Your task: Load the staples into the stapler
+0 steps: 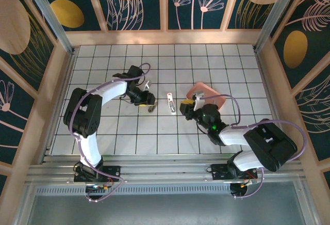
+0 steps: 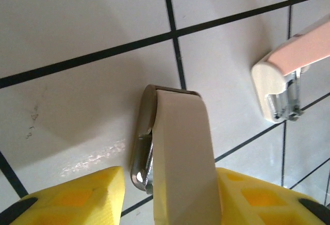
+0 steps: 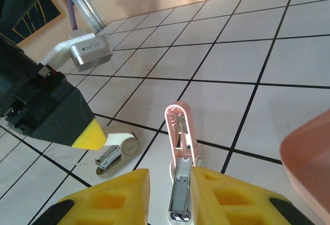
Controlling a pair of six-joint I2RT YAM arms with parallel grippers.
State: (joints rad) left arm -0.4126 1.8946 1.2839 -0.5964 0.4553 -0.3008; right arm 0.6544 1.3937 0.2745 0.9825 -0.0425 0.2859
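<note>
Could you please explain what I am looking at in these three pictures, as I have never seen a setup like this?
These are two robot arms bolted to the near edge of a tiled table. One picture looks down from above and behind them. The other two come from small cameras on each wrist, so the yellow blocks at the bottom are that arm's own fingers. On the table lie an opened stapler and a pink tray. The left gripper has a small whitish piece with a metal insert between its fingers. The right gripper has the stapler on the table ahead of its fingers, not between them. I cannot tell whether the left one is actually gripping.
</note>
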